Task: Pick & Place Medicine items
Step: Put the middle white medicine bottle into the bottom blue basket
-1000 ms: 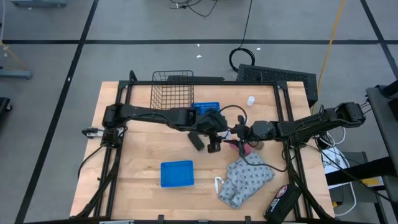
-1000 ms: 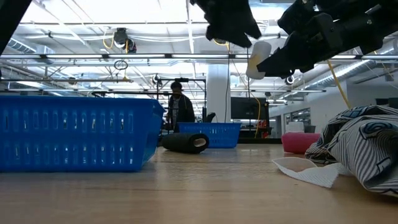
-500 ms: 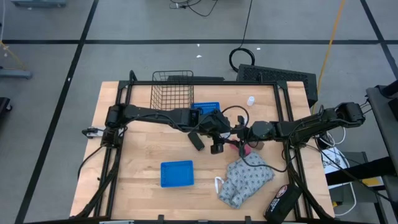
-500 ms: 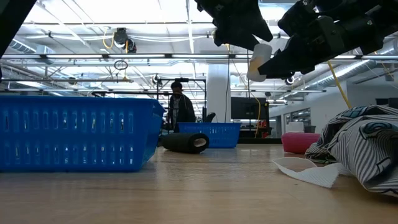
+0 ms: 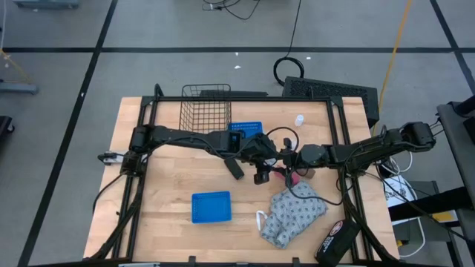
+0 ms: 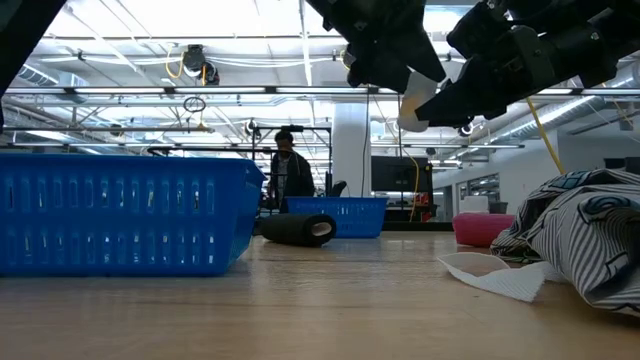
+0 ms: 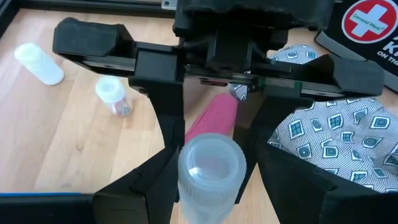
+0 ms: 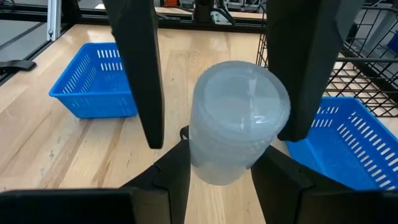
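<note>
Right gripper [image 8: 221,180] grasps a white medicine bottle [image 8: 238,121] mid-air over the counter [image 5: 171,185] centre, cap facing the left arm. Left gripper [image 7: 211,180] meets it head-on, fingers spread wide either side of the same bottle [image 7: 210,165]; not yet closed on it. Low view confirms: bottle [image 6: 418,100] held well above the wood, both grippers crowded around it.

Judgement: a hand-over between arms is in hand, right giving, left receiving. Next move calls for the left fingers to close squarely on the bottle before the right lets go; releasing early would drop it.

Outward from there: pink block [image 7: 211,121] lies directly beneath the meeting point. Two more medicine bottles rest on the counter beyond, one upright [image 7: 112,94], one on its side [image 7: 38,62]. Patterned cloth [image 5: 293,215] sits just beside the right gripper. Blue tray [image 5: 211,206] lies near the front edge, a second blue tray [image 5: 241,127] next to the wire basket [image 5: 205,107] at the back. Likely destination is one of these; cannot tell which.
</note>
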Tool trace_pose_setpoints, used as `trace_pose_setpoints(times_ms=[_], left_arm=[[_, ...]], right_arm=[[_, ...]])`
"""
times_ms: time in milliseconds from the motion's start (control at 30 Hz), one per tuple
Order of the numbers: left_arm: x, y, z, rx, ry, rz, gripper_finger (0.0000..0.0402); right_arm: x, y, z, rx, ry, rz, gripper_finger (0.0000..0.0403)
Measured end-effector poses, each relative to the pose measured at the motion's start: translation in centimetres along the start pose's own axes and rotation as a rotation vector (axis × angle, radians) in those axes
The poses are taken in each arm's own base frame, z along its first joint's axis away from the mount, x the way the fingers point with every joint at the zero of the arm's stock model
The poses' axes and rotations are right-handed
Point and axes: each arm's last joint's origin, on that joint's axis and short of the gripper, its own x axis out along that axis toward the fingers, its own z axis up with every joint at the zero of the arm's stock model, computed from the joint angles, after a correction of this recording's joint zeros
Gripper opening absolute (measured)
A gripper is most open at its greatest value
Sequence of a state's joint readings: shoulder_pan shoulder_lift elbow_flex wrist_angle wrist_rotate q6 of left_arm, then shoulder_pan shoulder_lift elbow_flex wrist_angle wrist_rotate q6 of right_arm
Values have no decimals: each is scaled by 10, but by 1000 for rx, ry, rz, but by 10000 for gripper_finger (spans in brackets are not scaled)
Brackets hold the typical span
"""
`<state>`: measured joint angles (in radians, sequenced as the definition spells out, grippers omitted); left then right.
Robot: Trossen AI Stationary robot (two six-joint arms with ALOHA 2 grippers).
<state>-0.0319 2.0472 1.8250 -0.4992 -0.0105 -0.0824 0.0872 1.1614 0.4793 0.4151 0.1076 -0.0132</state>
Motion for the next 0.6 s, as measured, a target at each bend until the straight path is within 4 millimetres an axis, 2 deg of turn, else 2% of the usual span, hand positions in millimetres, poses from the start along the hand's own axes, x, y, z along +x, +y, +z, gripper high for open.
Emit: trace_pose_setpoints(times_ms=[133, 300, 433, 600], left_arm=[[0, 0, 0, 9, 3, 1, 200], [0, 0, -1, 9, 6, 4, 141], [-3, 2, 1, 12, 3, 5, 138], [-22, 2, 6, 27, -2, 35, 137]], right_arm=[[0, 0, 0, 0, 1, 1, 137], [0, 0, 0, 0, 2, 4, 137], [0, 0, 0, 1, 1, 4, 139], [-1, 0, 2, 13, -17, 0, 165]])
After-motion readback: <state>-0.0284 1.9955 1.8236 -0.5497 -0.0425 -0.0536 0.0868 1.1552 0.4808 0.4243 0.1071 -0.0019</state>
